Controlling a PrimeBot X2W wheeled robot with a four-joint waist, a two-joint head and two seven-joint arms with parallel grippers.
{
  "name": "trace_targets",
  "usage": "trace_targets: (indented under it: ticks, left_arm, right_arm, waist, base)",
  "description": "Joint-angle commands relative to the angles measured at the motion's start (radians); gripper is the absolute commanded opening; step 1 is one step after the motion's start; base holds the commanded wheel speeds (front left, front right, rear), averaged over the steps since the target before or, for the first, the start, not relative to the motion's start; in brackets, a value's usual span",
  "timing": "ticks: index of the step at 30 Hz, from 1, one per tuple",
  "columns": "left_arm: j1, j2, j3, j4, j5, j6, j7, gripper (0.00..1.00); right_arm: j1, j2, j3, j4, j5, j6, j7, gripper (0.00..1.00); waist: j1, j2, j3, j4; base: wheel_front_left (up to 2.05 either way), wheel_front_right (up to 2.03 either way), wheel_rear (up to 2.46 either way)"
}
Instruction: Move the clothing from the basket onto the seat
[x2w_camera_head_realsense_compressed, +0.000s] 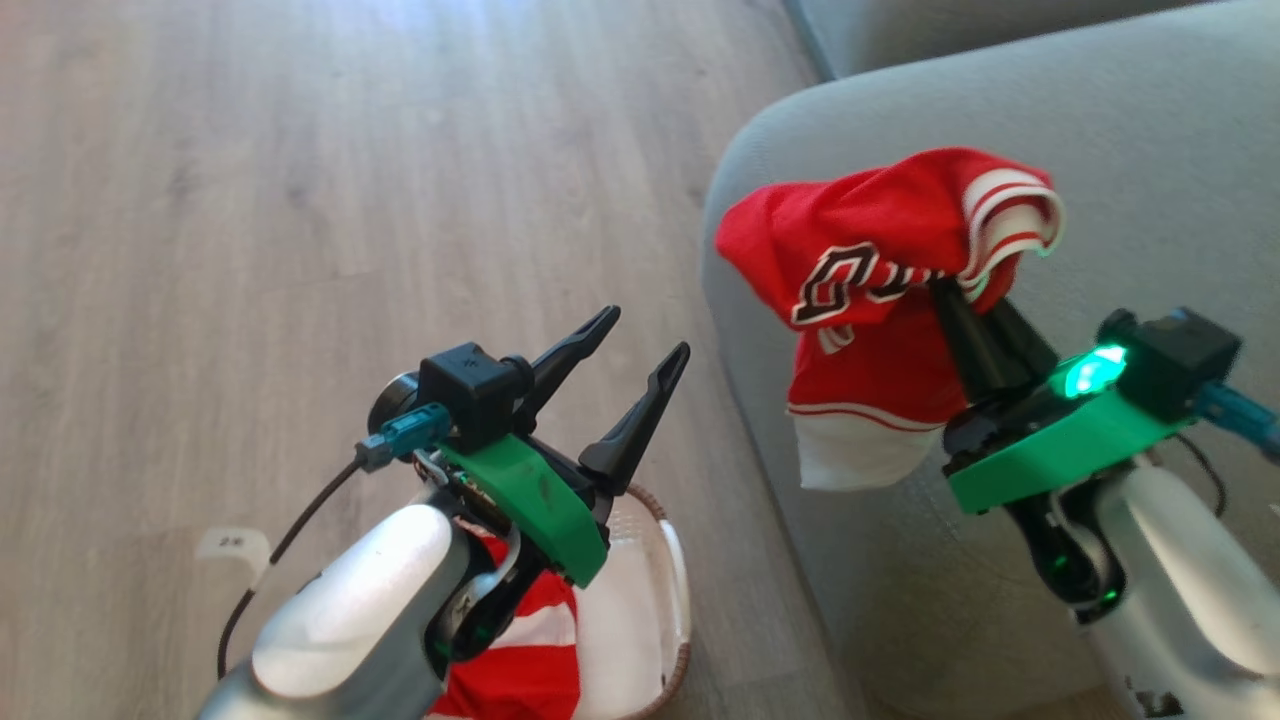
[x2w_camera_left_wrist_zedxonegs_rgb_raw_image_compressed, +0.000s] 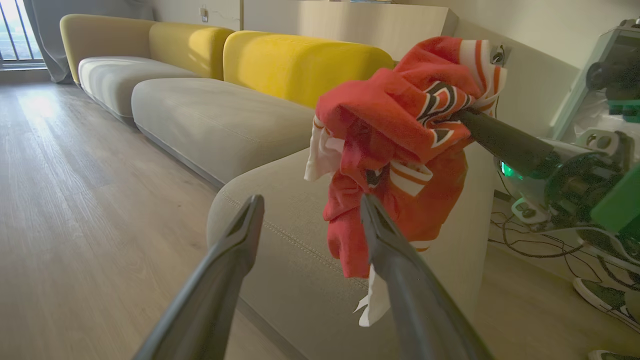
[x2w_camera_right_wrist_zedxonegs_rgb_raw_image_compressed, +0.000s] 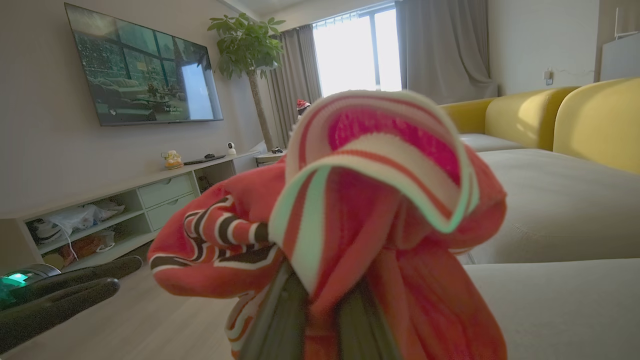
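PrimeBot's right gripper (x2w_camera_head_realsense_compressed: 950, 290) was clamped shut on a red garment (x2w_camera_head_realsense_compressed: 870, 250), its dark fingers buried in a bunched fold near the white-striped trim. The garment hung in the air over the front edge of the seat (x2w_camera_head_realsense_compressed: 1150, 150), with its black-and-white lettering facing out and a white hem dangling lowest. Whether the hem touched the cushion could not be told.

The left gripper (x2w_camera_head_realsense_compressed: 648, 332) stood wide open and empty above the basket (x2w_camera_head_realsense_compressed: 683, 590), pointing up and toward the seat. More red-and-white clothing (x2w_camera_head_realsense_compressed: 530, 650) lay in the basket, partly hidden behind the left arm (x2w_camera_head_realsense_compressed: 350, 610). The basket sat on the wood floor (x2w_camera_head_realsense_compressed: 250, 200) just beside the seat's corner.

From the left wrist, the hanging garment showed mostly above and behind the right-hand finger, with yellow backrests (x2w_camera_left_wrist_zedxonegs_rgb_raw_image_compressed: 300, 65) lining the sofa beyond. From the right wrist, the striped trim looped over the closed fingers, close to the lens. A wall-mounted television (x2w_camera_right_wrist_zedxonegs_rgb_raw_image_compressed: 145, 70) and a potted plant (x2w_camera_right_wrist_zedxonegs_rgb_raw_image_compressed: 247, 40) stood across the room.
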Motion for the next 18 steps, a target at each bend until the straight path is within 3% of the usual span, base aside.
trace_targets:
  ticks: [1,18]
  left_arm:
    - [-0.049,0.029,0.046,-0.03,0.007,0.003,-0.015,1.0]
    - [-0.079,0.039,0.035,-0.019,0.03,-0.001,-0.033,1.0]
  right_arm:
    - [-0.004,-0.013,-0.007,-0.05,-0.011,0.0,-0.006,0.0]
    - [0.053,0.0,-0.096,-0.169,-0.049,0.0,0.032,0.0]
  waist:
    - [0.0,0.0,0.011,-0.042]
    - [0.0,0.0,0.047,-0.222]
  base:
    - [0.0,0.0,0.0]
    - [0.0,0.0,0.0]
